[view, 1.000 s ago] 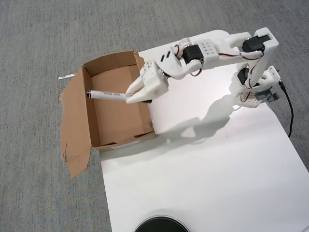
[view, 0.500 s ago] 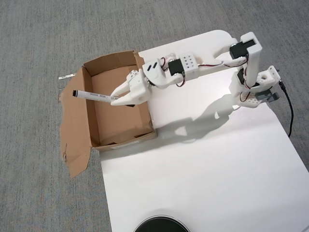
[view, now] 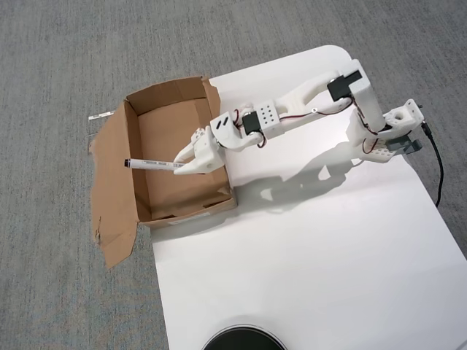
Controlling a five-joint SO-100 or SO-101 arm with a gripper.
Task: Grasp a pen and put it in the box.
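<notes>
My arm stretches left over the box, my pincer clamped on the pen, held level. One pen, one box.

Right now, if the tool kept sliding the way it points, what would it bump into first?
The tool, shut on the pen, points left in the overhead view. The pen's black cap would probably meet the box's left wall first, though height is unclear from above.
</notes>
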